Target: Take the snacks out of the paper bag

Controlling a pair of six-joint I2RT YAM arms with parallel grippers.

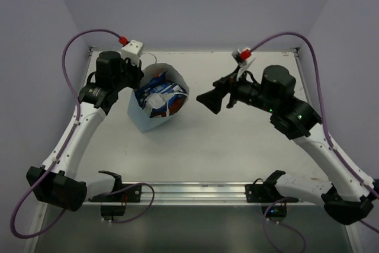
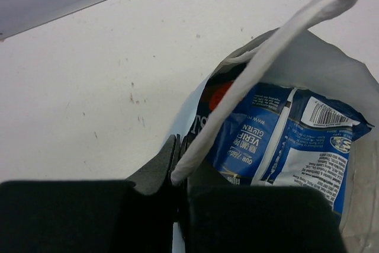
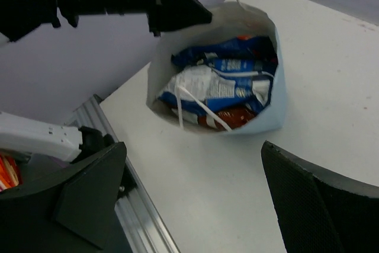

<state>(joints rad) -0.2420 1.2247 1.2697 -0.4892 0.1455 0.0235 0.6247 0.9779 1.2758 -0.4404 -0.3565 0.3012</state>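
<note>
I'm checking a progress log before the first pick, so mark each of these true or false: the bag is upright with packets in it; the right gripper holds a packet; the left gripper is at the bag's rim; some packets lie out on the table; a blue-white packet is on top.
1. The paper bag stands upright with packets inside. True.
2. The right gripper holds a packet. False: it is open, empty and apart from the bag.
3. The left gripper is at the bag's rim. True: it pinches the rim at the handle.
4. Packets lie out on the table. False: every packet in view is in the bag.
5. A blue-white packet is on top. True.
</note>
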